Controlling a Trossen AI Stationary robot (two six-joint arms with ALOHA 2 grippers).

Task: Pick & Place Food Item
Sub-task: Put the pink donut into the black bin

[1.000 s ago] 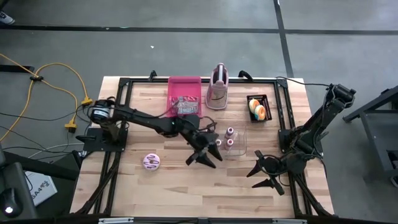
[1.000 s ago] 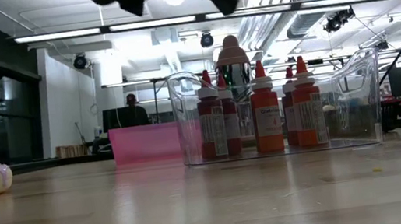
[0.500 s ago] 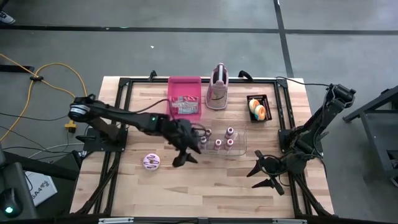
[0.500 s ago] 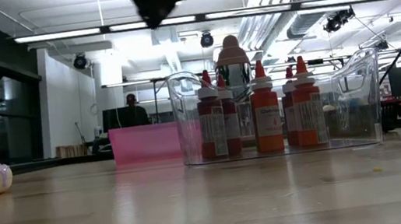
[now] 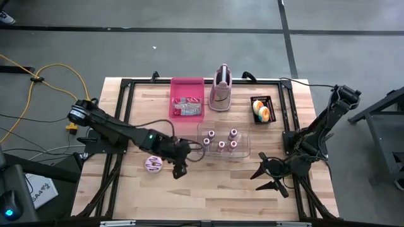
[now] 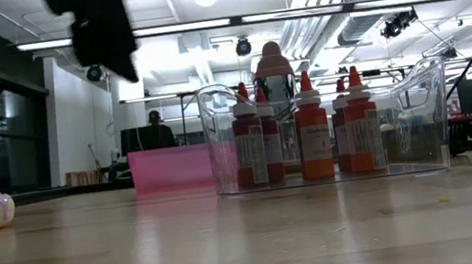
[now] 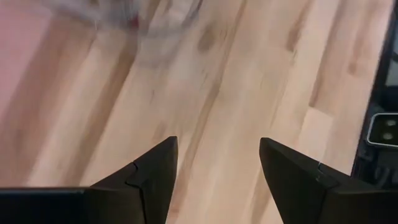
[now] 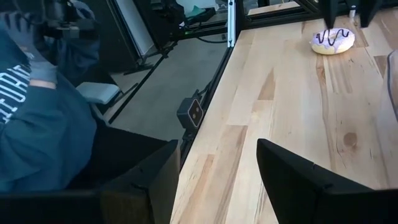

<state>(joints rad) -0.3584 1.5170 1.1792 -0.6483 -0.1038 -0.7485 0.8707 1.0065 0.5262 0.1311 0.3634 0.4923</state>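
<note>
With the frosted donut [image 5: 154, 164] lying in the worktop's left part about midway between front and back, your left gripper [image 5: 177, 171] hovers just beside it, fingers apart and empty, the donut on its left-edge side. Your right gripper [image 5: 268, 176] waits open at the front right corner, well apart.

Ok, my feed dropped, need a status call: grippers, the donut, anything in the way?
Left gripper open, empty, beside donut. Right gripper open, parked at right edge. Donut untouched on table. Nothing between.
</note>
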